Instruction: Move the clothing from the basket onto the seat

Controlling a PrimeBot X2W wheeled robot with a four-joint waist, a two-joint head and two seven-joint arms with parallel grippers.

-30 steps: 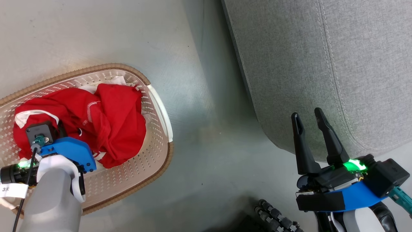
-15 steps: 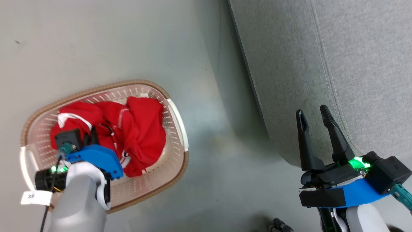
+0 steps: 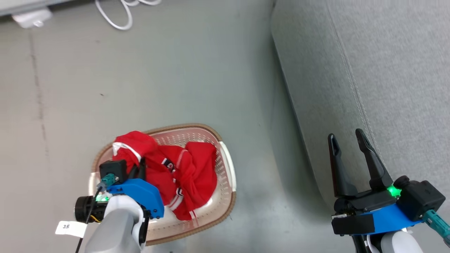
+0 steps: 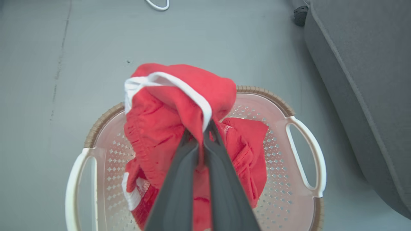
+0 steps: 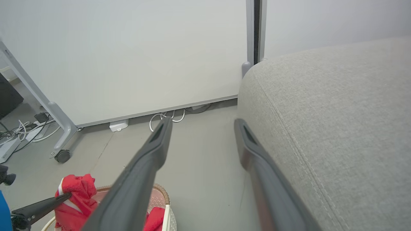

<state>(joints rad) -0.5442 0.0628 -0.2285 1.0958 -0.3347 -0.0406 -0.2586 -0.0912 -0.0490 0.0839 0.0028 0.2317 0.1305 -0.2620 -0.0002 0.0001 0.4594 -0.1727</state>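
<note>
Ideally the left fingers (image 4: pixel 178 179), pinching the clothing (image 4: pixel 154 128), should lift it clear of the basket (image 4: pixel 266 93); the right fingers (image 3: pixel 338 168) stand spread.

a white cable (image 3: pixel 121 28) loops on the grey floor (image 3: pixel 175 70) near a white power block (image 3: pixel 30 19); a wheeled partition (image 5: pixel 128 57) stands behind.

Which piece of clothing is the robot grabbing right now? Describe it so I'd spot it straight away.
Beside the big grey seat, a cream basket with a brown rim stands on the floor. Red clothing fills it. The left pincer is shut on the bunch with a white band along its edge, standing higher than the rest.
</note>
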